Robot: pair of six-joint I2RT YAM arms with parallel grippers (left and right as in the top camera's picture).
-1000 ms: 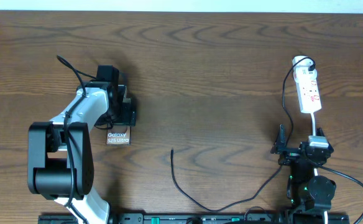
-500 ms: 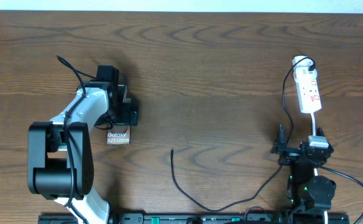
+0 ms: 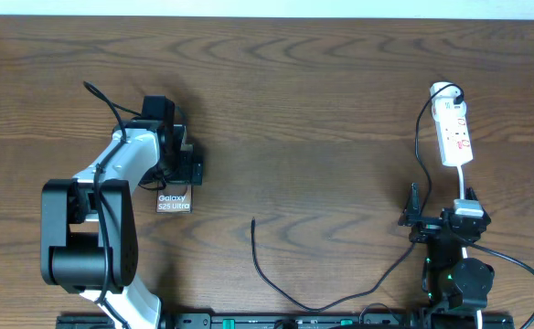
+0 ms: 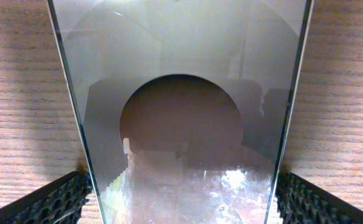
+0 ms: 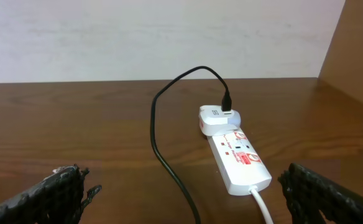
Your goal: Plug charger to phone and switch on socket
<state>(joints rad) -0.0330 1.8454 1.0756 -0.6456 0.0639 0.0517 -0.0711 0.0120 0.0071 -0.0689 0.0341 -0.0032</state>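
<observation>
The phone (image 3: 174, 203) lies flat at the left, its white lettering showing below my left gripper (image 3: 181, 163). In the left wrist view the glossy phone (image 4: 181, 62) fills the gap between the fingers of the left gripper (image 4: 181, 202), which touch both its long edges. The charger cable (image 3: 322, 306) runs from its free tip (image 3: 253, 222) in a loop to the socket (image 3: 455, 132) at the right, where its plug (image 5: 225, 106) sits in a white adapter. My right gripper (image 3: 441, 215) is open and empty just in front of the socket (image 5: 240, 158).
The socket's white cord (image 3: 462, 183) runs toward the right arm's base. The cable (image 5: 160, 143) lies on the table between the right fingers. A wooden side wall (image 5: 355, 43) stands at the right.
</observation>
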